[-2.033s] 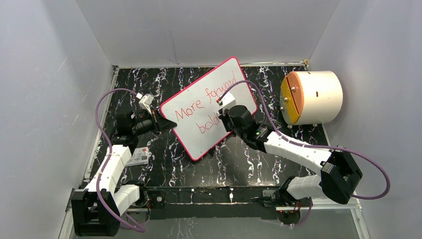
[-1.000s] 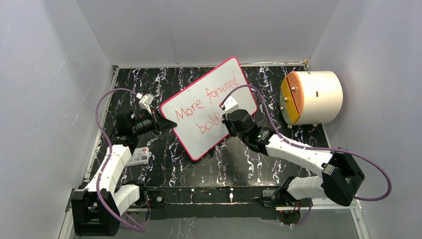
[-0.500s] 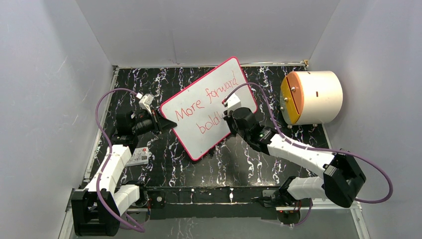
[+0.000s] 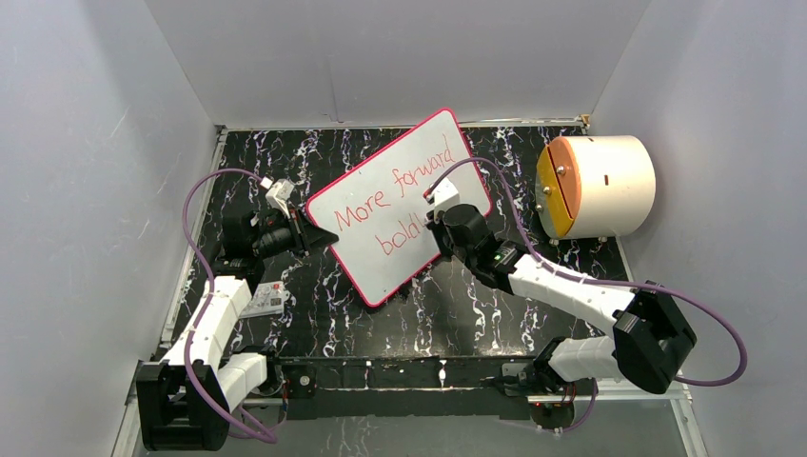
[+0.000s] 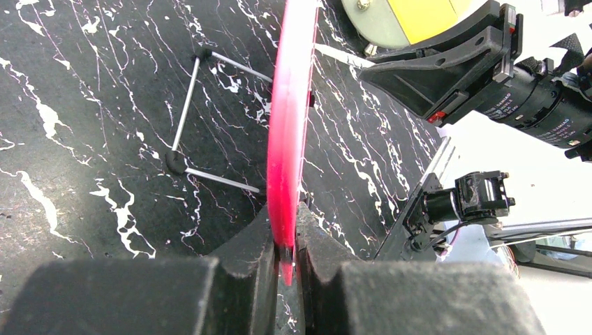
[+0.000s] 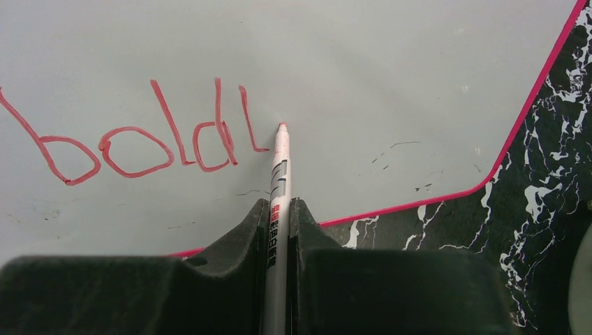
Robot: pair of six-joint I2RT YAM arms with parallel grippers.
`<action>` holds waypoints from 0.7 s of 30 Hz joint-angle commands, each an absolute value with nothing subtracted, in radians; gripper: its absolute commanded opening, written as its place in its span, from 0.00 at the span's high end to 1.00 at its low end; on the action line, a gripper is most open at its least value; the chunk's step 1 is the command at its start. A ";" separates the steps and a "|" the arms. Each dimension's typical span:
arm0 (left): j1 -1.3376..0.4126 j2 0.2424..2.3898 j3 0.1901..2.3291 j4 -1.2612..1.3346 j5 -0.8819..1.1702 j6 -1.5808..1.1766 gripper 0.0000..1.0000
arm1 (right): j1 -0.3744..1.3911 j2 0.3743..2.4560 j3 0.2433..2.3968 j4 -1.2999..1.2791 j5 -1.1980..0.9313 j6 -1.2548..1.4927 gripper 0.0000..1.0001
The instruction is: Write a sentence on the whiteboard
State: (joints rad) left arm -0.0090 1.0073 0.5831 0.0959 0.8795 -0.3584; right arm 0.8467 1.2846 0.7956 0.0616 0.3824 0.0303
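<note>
At the near left of the table (image 4: 457, 305), a small white printed card (image 4: 264, 299) lies flat beside the left arm. Just beyond it, the left pincer (image 5: 285, 237) is clamped narrow on the red-pink rim of the whiteboard (image 4: 371, 271), gripping the board's left edge; the left wrist view shows that rim edge-on between the two jaws. In the same view a thin wire frame (image 5: 186, 115) with black feet lies on the table beside the board. The whiteboard sits at mid-table, turned at a slant, its long side running from near left to far right. The right pincer (image 6: 279, 209) is closed tight on a white marker (image 6: 280, 167), which runs straight out between the jaws, its red tip at the board surface just right of the last written stroke. Whether the tip presses on the board cannot be told. The sentence (image 4: 381, 198) is in red hand-lettering on two slanted lines: the upper reads "More forward", and the lower, seen from the right wrist, reads "bold" followed by one further L-shaped stroke. The lower right part of the board is bare apart from faint smudges. At the far right, well apart from the board, a white cylinder (image 4: 595, 186) lies on its side with an orange and yellow face.
</note>
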 commanded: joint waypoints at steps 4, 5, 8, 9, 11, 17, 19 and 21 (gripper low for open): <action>-0.002 1.034 0.576 0.006 0.780 -0.316 1.00 | 0.842 1.274 0.760 0.039 0.394 0.070 1.00; -0.002 1.034 0.576 0.005 0.779 -0.316 1.00 | 0.841 1.269 0.755 0.035 0.400 0.072 1.00; -0.002 1.032 0.575 0.005 0.777 -0.315 1.00 | 0.839 1.263 0.746 0.034 0.415 0.074 1.00; -0.002 1.032 0.574 0.005 0.777 -0.315 1.00 | 0.838 1.261 0.746 0.035 0.420 0.074 1.00; -0.002 1.032 0.575 0.006 0.775 -0.315 1.00 | 0.837 1.257 0.747 0.037 0.425 0.072 1.00; -0.002 1.032 0.574 0.006 0.774 -0.314 1.00 | 0.832 1.229 0.765 0.060 0.425 0.062 1.00; -0.002 1.032 0.575 0.006 0.775 -0.315 1.00 | 0.824 1.225 0.775 0.071 0.420 0.055 1.00; -0.002 1.032 0.574 0.006 0.775 -0.315 1.00 | 0.813 1.229 0.787 0.079 0.414 0.049 1.00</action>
